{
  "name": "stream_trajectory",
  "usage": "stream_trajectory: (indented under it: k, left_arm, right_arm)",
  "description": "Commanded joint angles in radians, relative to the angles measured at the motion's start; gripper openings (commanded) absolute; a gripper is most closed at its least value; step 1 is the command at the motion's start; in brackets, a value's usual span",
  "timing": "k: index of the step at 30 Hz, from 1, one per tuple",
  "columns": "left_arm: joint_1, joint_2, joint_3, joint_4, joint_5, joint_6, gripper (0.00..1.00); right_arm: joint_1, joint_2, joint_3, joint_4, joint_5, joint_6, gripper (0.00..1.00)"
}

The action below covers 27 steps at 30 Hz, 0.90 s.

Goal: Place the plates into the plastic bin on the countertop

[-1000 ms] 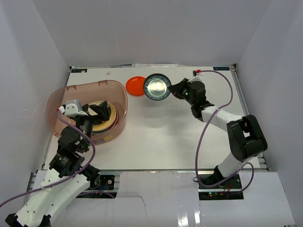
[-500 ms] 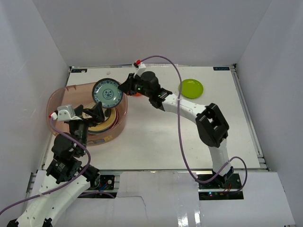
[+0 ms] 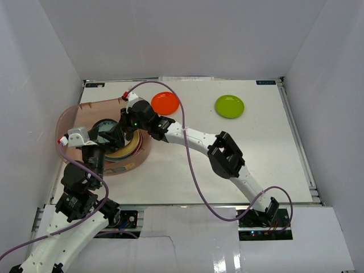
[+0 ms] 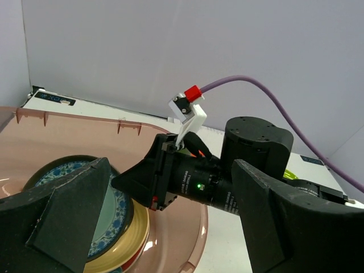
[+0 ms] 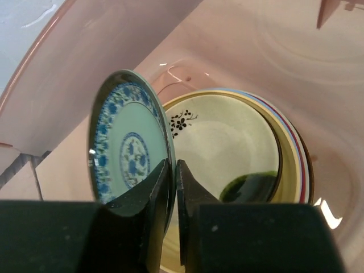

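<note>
My right gripper (image 5: pixel 173 170) is shut on the rim of the blue-patterned plate (image 5: pixel 129 151) and holds it on edge inside the plastic bin (image 3: pixel 145 116), over a stack of plates (image 5: pixel 244 153) topped by a cream one. In the top view the right gripper (image 3: pixel 120 129) reaches over the bin's right wall. My left gripper (image 4: pixel 170 210) is open and empty, hovering at the bin's near side (image 3: pixel 99 139). In the left wrist view the blue-patterned plate (image 4: pixel 116 213) shows over the stack. An orange plate (image 3: pixel 165 103) and a lime green plate (image 3: pixel 229 106) lie on the countertop (image 3: pixel 227 165).
White walls enclose the countertop on three sides. The right arm (image 3: pixel 193 139) stretches diagonally across the table's middle, its purple cable (image 3: pixel 193 182) looping above the surface. The orange plate lies just to the right of the bin's back right corner.
The right arm has carried the blue-patterned plate leftward from the back of the table, over the bin's rim and down into the bin above the stack. The left gripper has stayed in place.
</note>
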Motion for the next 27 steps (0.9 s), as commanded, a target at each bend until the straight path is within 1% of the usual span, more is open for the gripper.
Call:
stream_trajectory:
  k: [1,2,3,5,7,10,11,12,13,15,16,17,18,19,20,21,22,23,24,26,27]
  left_arm:
    - [0.005,0.007,-0.003,0.007,0.001,0.002,0.98]
    - [0.007,0.005,-0.003,0.007,0.001,0.002,0.98]
    - [0.007,0.005,-0.003,0.007,0.003,0.0,0.98]
    - [0.005,0.007,-0.005,0.007,0.001,0.0,0.98]
    - [0.005,0.007,-0.005,0.009,0.006,-0.001,0.98]
    - [0.007,0.013,-0.002,0.007,0.009,-0.003,0.98]
    - [0.005,0.014,-0.003,0.007,0.013,-0.003,0.98]
    - [0.007,0.016,-0.003,0.007,0.013,-0.004,0.98]
    - [0.007,0.016,-0.002,0.006,0.015,-0.006,0.98]
    - [0.007,0.017,-0.003,0.009,0.023,-0.006,0.98]
    - [0.007,0.019,-0.003,0.007,0.026,-0.007,0.98]
    - [0.007,0.019,-0.003,0.007,0.03,-0.009,0.98]
    - [0.007,0.02,-0.003,0.007,0.035,-0.01,0.98]
    - [0.007,0.022,-0.002,0.006,0.038,-0.01,0.98]
    - [0.007,0.023,-0.002,0.006,0.041,-0.01,0.98]
    - [0.007,0.023,-0.002,0.006,0.042,-0.012,0.98]
    - [0.007,0.02,-0.002,0.006,0.044,-0.012,0.98]
    - [0.007,0.022,-0.003,0.007,0.047,-0.012,0.98]
    - [0.007,0.023,-0.003,0.007,0.049,-0.012,0.98]
    - [0.007,0.028,-0.005,0.009,0.053,-0.007,0.98]
    - [0.007,0.031,-0.005,0.01,0.056,-0.007,0.98]
  right_arm:
    - [-0.017,0.025,0.084,0.02,0.02,-0.003,0.17]
    - [-0.015,0.025,0.087,0.02,0.02,-0.001,0.32]
    - [-0.017,0.011,0.087,0.023,0.024,-0.003,0.38]
    - [-0.022,-0.031,0.07,0.033,0.037,-0.02,0.47]
    - [-0.031,-0.068,0.017,0.059,0.035,-0.024,0.49]
    - [-0.06,-0.162,-0.068,0.09,0.037,-0.024,0.49]
    - [-0.08,-0.218,-0.155,0.131,0.035,-0.024,0.49]
    - [-0.092,-0.249,-0.201,0.154,0.07,-0.018,0.48]
    - [-0.106,-0.275,-0.296,0.179,0.08,-0.017,0.42]
    - [-0.155,-0.323,-0.365,0.214,0.107,-0.008,0.33]
    - [-0.195,-0.332,-0.414,0.213,0.116,-0.003,0.22]
    - [-0.213,-0.334,-0.441,0.213,0.132,0.006,0.15]
    - [-0.233,-0.335,-0.467,0.214,0.193,0.031,0.09]
    - [-0.273,-0.329,-0.487,0.221,0.211,0.047,0.08]
    - [-0.291,-0.323,-0.528,0.253,0.218,0.083,0.08]
    - [-0.31,-0.313,-0.539,0.265,0.218,0.083,0.08]
    - [-0.343,-0.285,-0.542,0.268,0.218,0.124,0.14]
    - [-0.357,-0.271,-0.536,0.268,0.219,0.141,0.23]
    - [-0.368,-0.256,-0.531,0.27,0.233,0.155,0.37]
    - [-0.402,-0.204,-0.513,0.27,0.23,0.196,0.54]
    - [-0.413,-0.185,-0.49,0.271,0.21,0.215,0.6]
